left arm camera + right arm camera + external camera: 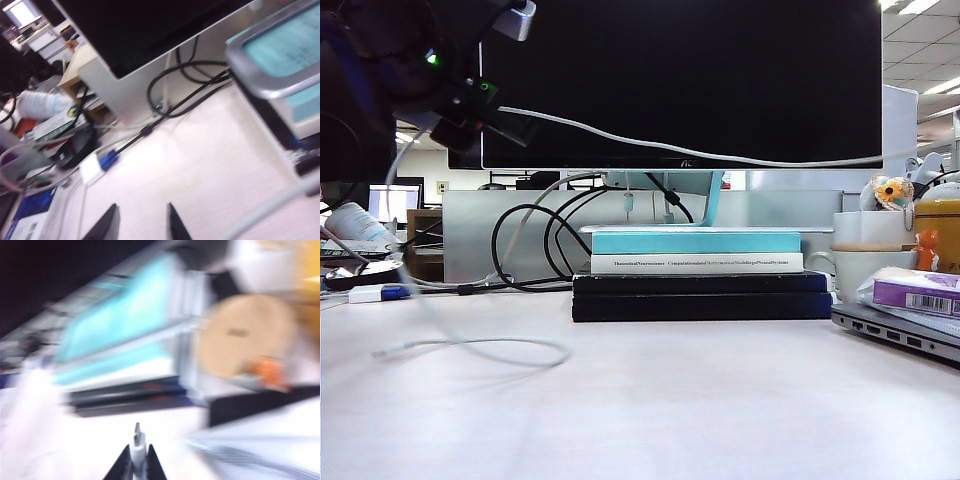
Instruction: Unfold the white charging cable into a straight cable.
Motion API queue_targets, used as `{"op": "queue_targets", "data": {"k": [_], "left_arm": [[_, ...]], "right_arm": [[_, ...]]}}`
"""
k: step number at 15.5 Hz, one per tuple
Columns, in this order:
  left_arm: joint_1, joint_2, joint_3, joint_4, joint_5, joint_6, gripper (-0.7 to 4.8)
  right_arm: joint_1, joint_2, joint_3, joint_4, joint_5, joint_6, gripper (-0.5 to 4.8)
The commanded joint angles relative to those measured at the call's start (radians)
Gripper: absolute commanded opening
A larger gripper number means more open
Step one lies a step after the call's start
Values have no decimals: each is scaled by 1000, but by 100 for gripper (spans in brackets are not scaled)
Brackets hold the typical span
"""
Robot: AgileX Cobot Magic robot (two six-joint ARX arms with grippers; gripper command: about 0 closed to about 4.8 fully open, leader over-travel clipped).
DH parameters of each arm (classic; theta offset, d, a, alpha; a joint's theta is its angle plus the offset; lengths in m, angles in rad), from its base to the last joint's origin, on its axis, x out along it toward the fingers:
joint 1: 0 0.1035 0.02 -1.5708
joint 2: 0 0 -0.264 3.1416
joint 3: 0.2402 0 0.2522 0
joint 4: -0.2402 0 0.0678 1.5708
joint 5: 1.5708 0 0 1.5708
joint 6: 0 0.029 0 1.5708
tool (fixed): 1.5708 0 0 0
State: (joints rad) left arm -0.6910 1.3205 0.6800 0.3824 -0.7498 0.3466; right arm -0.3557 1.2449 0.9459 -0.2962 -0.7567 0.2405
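Note:
The white charging cable (700, 153) stretches in the air across the front of the monitor, from my left gripper (485, 115) at the upper left and out past the right edge. Its other part hangs down from that hand and lies in a loop (520, 350) on the table, with a free end at the left. In the left wrist view my left gripper (142, 205) has its fingers apart with only table between them, and the blurred cable (270, 205) passes beside them. My right gripper (138, 447) is shut on the cable's white plug (136, 437). It does not show in the exterior view.
A big dark monitor (680, 80) stands at the back behind a stack of books (700, 270), with black cables (530, 250) looping behind. A laptop (900, 330), a mug (860, 265) and a purple box (920, 292) crowd the right. A white adapter (365, 293) lies at the left.

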Motion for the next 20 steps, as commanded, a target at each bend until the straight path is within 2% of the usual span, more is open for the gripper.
{"op": "queue_targets", "data": {"k": [1, 5, 8, 13, 16, 18, 20], "left_arm": [[1, -9, -1, -21, -36, -2, 131], [1, -9, -7, -59, -45, -6, 131], [1, -9, -14, -82, -80, -10, 131], [11, -64, -74, -90, -129, -19, 131], [19, -88, -89, -107, -154, -32, 130], [25, -88, -89, -132, -171, -32, 130], [26, -96, -89, -159, -171, -1, 130]], "right_arm": [[-26, -4, 3, -23, 90, -39, 22], [-74, -4, 3, -26, 171, -63, 22], [-108, -4, 4, -66, 297, -136, 21], [-112, -4, 5, -74, 449, -201, 21], [-112, -4, 5, -75, 474, -229, 22], [-112, -4, 5, -80, 532, -244, 22], [-112, -4, 5, -93, 636, -293, 22]]}}
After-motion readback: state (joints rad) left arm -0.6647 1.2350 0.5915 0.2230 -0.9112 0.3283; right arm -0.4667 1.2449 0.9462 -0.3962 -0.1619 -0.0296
